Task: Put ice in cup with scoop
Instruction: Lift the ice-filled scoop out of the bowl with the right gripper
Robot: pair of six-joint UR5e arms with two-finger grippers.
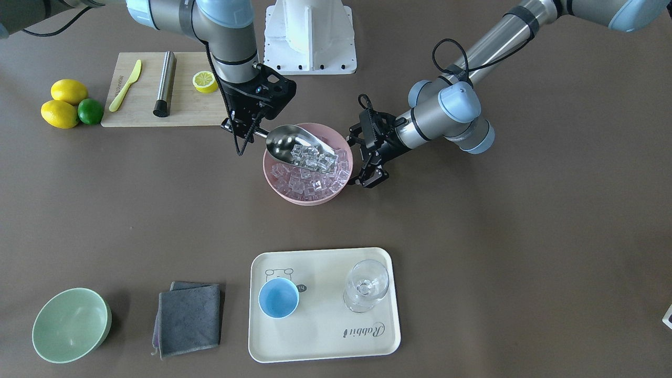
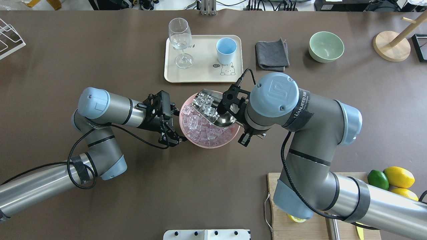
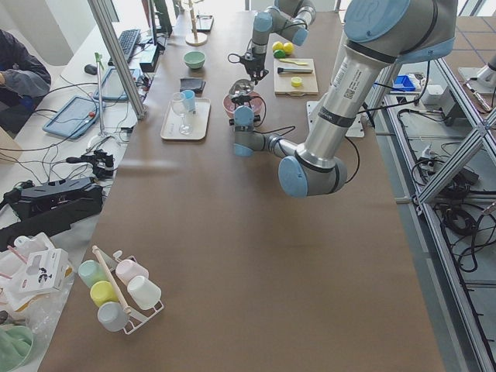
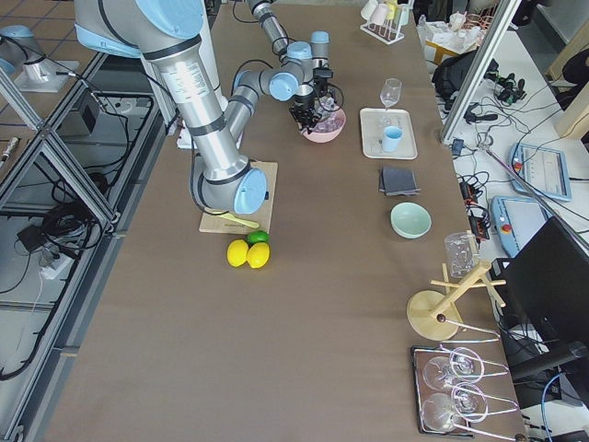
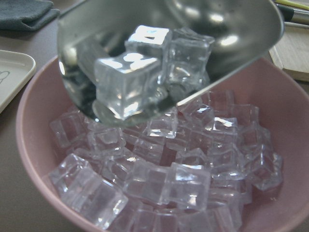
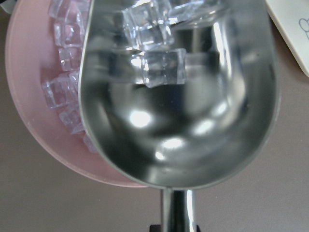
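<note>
The steel scoop (image 1: pixel 296 144) is tilted over the pink bowl (image 1: pixel 273 184) of ice (image 1: pixel 315 181) and carries several cubes (image 5: pixel 140 72) near its front lip. My right gripper (image 1: pixel 251 131) is shut on the scoop's handle (image 6: pixel 177 212) at the bowl's rim. My left gripper (image 1: pixel 361 160) is open and empty, close beside the opposite rim; I cannot tell whether it touches the bowl. The light-blue cup (image 1: pixel 279 297) stands empty on the cream tray (image 1: pixel 325 336), apart from both grippers. It also shows in the overhead view (image 2: pixel 225 50).
A clear stemmed glass (image 1: pixel 366 286) shares the tray. A grey cloth (image 1: pixel 189 317) and a pale green bowl (image 1: pixel 71 324) lie beside the tray. A cutting board (image 1: pixel 142 113) holds a knife, a steel cylinder (image 1: pixel 165 83) and a lemon half. Lemons and a lime (image 1: pixel 90 111) lie beyond it.
</note>
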